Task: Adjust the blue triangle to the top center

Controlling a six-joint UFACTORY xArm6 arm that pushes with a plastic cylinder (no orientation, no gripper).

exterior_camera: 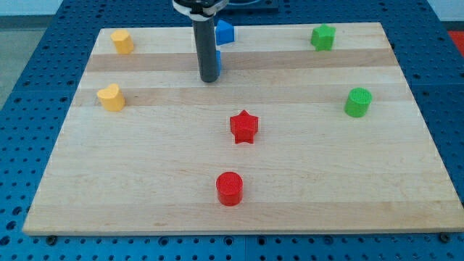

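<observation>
Pushing appears to be the step in hand: my tip [209, 78] rests on the table [145, 181] at the view's top centre, touching or just beside a blue block [217, 59] largely hidden behind the rod, shape not discernible. A second blue piece [225, 32], possibly the triangle, sits just above near the top edge. Which one is the target cannot be confirmed. Judged nearly complete; the next move calls for a short, gentle nudge. No hand is fitted: the rod holds nothing and only contacts.
</observation>
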